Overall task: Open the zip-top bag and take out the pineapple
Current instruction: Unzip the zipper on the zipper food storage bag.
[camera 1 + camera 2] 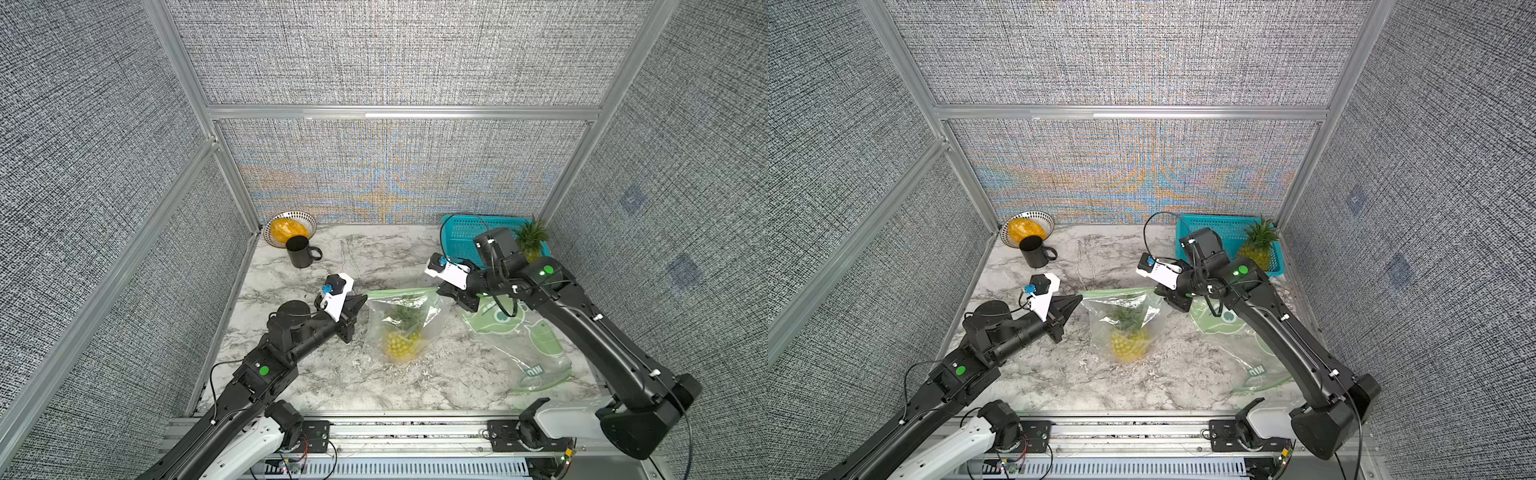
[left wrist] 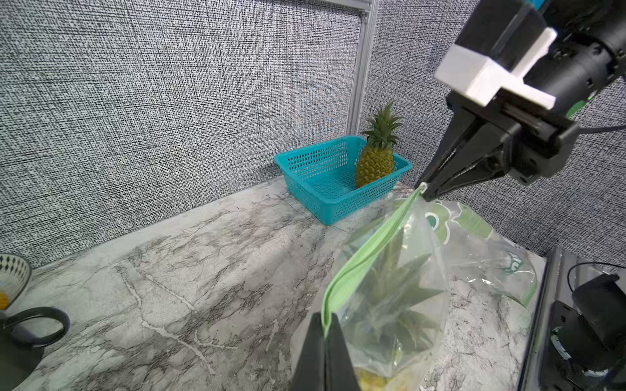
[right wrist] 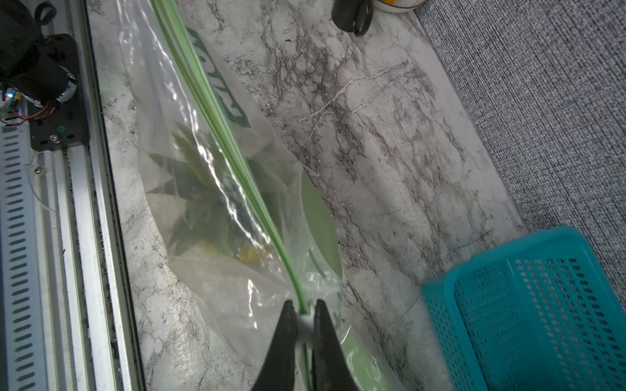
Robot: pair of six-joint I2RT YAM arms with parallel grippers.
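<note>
Far-left corner of the table (image 1: 332, 374): we see a bowl (image 1: 308, 222) w/ an orange fruit (image 1: 289, 230) in it, and a black mug (image 1: 300, 251) just in front of the bowl. The left gripper (image 1: 363, 297) is clamped tight on the left end of the green zip strip (image 1: 399, 293). The bag (image 1: 432, 320) hangs btw the two grippers over the table's middle, w/ the strip pulled taut and looking zipped along its length. The pineapple (image 1: 401, 347) is inside at the bag's bottom, leaves up. It's blurred in both top views, so we can't tell if it rests on the table. The right gripper (image 1: 439, 289) pinches the strip's right end, a white bit btw its fingers (image 3: 288, 331). Near the right edge a second bag (image 1: 536, 345) w/ green print lies flat. Far-right corner: a teal basket (image 1: 459, 232) w/ a second pineapple (image 1: 532, 241) upright in it.
</note>
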